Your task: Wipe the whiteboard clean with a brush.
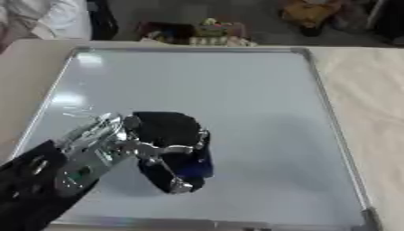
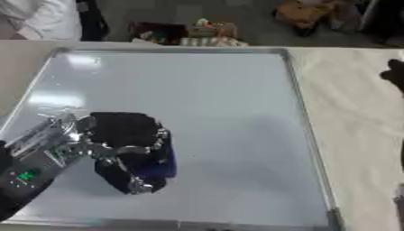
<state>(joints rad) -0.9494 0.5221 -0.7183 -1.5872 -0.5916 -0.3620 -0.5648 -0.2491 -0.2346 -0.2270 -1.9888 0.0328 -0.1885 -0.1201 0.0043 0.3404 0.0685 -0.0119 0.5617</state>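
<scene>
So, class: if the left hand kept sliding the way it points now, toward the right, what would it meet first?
Bare whiteboard first, it seems. The left hand, curled round the brush, would likely reach the board's right frame next; depth is unclear.

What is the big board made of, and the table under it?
The whiteboard looks like smooth, glossy coated board, since lights reflect off it; its frame looks like dull grey metal. The table looks like pale stone-patterned laminate, though I can't be sure.

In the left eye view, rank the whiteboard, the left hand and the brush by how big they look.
1. whiteboard
2. left hand, though it is nearer the camera
3. brush, mostly covered by the hand curled round it, so its rank is unsure
</scene>
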